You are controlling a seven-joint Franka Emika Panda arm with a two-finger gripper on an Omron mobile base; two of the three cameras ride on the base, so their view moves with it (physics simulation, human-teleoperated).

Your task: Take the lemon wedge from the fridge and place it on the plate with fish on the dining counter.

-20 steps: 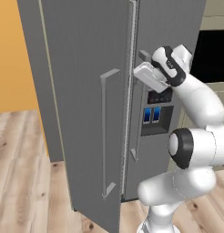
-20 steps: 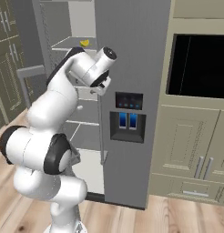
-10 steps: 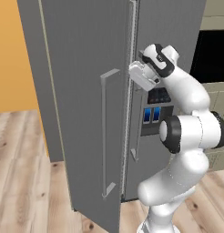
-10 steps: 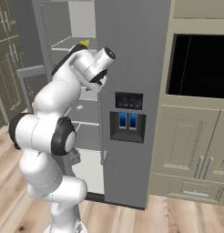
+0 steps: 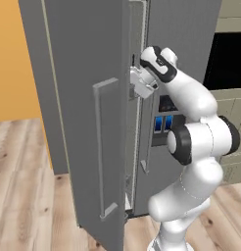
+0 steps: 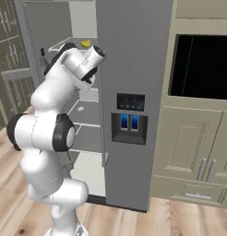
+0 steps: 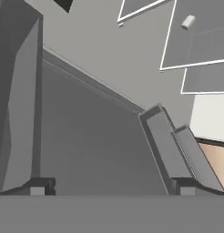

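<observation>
Early in the task, on the fetching step: reaching into the fridge, nothing picked up yet. Left door only ajar in the left base view, bar handle facing the camera; white shelves exposed in the right base view. Gripper up at the gap between open door and fridge body, at about upper-shelf height, jaws spread wide with nothing between them; in the hand view both dark fingertips standing well apart, looking down past grey door surfaces toward white-edged shelves lower in the compartment. Lemon wedge visible as a small yellow piece on an upper shelf, just above and behind the wrist in the right base view, apart from the fingers. A small pale item lying on a lower shelf in the hand view, too small to identify. Next move, by judgement: sweep the hand left against the inside of the door to push it further open, then turn the fingers toward the wedge, straddle it and close gently, since so small a piece could easily slip or be pushed back. Risk of clipping the door edge or shelf lip with the wrist during entry. Afterwards, withdrawal and a drive to the dining counter still to come.
</observation>
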